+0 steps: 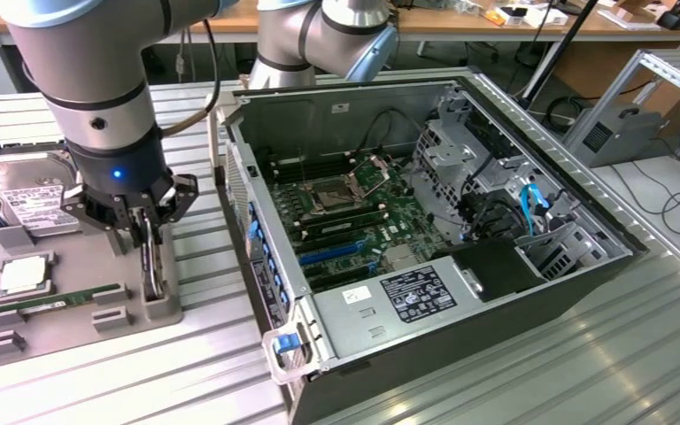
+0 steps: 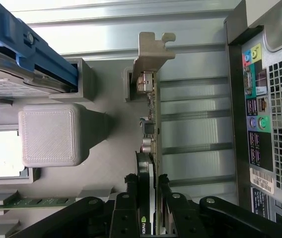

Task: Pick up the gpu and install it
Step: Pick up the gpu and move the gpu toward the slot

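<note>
One arm over the grey tray [image 1: 139, 314], and the gripper [image 1: 148, 232] is right down on the gpu [image 1: 153, 274]. There is one card here, standing on its long edge in a slot along the tray's edge nearest the computer case [image 1: 316, 106].

From the wrist, the two black fingers [image 2: 131, 194] sit narrow, one pressed to each face of the gpu [image 2: 152, 124], so it's clamped between them. The gripper [image 2: 149, 186] has it near the end away from the silver bracket [image 2: 151, 54], and the bracket end is tucked into the tray's [image 2: 111, 148] support post.

Three other parts share the tray. One hard drive [image 1: 27, 199] leans at the far corner, one processor chip [image 1: 21, 276] lies flat in the middle, and one green memory stick [image 1: 63, 301] lies just beside the chip. The case lies open on the ribbed metal table [image 1: 494, 372], well apart from the card.
</note>
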### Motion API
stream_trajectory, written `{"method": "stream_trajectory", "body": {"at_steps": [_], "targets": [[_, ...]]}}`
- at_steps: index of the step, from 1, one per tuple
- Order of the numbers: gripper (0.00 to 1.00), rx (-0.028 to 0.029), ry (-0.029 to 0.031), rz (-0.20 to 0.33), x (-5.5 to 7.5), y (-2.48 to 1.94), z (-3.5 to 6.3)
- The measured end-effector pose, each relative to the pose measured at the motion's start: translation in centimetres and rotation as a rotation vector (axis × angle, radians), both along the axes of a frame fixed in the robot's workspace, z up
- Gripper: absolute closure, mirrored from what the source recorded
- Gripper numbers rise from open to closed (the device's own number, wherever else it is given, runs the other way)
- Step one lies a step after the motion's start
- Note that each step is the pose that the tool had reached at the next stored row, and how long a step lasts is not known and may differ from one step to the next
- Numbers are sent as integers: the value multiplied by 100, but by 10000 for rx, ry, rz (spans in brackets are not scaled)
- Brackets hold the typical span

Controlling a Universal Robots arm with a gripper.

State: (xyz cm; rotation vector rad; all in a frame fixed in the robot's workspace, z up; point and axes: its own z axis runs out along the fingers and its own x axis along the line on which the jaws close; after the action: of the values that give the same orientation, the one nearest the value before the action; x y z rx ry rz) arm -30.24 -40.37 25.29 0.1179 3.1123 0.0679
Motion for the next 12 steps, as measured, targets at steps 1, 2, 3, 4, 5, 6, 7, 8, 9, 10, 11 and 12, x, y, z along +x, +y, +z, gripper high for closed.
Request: {"method": "stream_trajectory", "body": {"at_steps": [1,2,3,4,5,6,7,8,9,10,11,12], "targets": [[73,-1,1,0,0,0,4],[73,-2,2,0,0,0,7],[73,0,0,0,0,0,9],[73,-1,1,0,0,0,12],[73,-1,2,-1,0,0,18],[73,-1,2,0,0,0,20],[73,-1,1,0,0,0,23],[73,-1,1,0,0,0,26],[73,-2,3,0,0,0,30],[73,-2,2,0,0,0,35],[73,-1,2,0,0,0,39],[73,-1,2,-1,0,0,43]]}}
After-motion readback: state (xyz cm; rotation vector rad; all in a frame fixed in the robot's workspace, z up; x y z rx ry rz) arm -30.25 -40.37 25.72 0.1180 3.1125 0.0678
